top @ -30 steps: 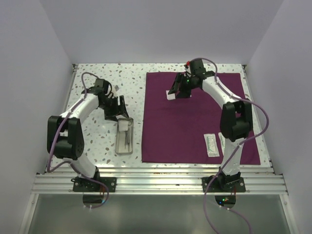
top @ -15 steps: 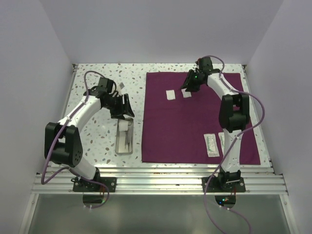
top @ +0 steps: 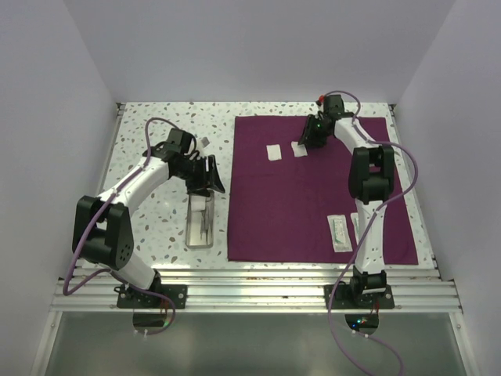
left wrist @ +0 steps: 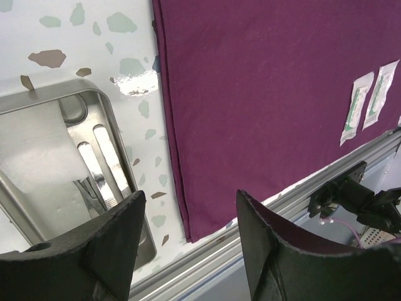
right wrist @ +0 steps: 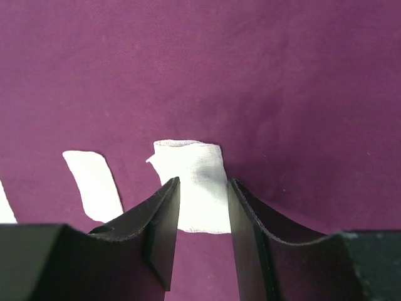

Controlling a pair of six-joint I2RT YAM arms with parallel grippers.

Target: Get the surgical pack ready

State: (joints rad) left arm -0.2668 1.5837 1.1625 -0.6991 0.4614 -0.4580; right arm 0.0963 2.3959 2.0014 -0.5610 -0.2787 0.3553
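Note:
The dark purple cloth (top: 313, 196) of the surgical pack lies flat on the right half of the table. Two white gauze squares (top: 273, 152) (top: 299, 149) rest near its far edge. My right gripper (right wrist: 202, 185) is open, its narrow-set jaws straddling one flat gauze square (right wrist: 191, 164); another (right wrist: 94, 185) lies to its left. The steel tray (top: 190, 235) with thin metal instruments (left wrist: 94, 166) sits left of the cloth. My left gripper (left wrist: 191, 195) hangs open and empty over the strip between the tray (left wrist: 37, 194) and the cloth's left edge (left wrist: 182, 188).
Two sealed white packets (top: 339, 233) (left wrist: 357, 106) lie on the cloth's near right part. An aluminium rail (top: 250, 282) runs along the table's near edge. White walls close in the left, back and right sides.
My right gripper drew back to the right, from the left gauze square to the right one, and its jaws narrowed. My left gripper slid right toward the cloth's edge.

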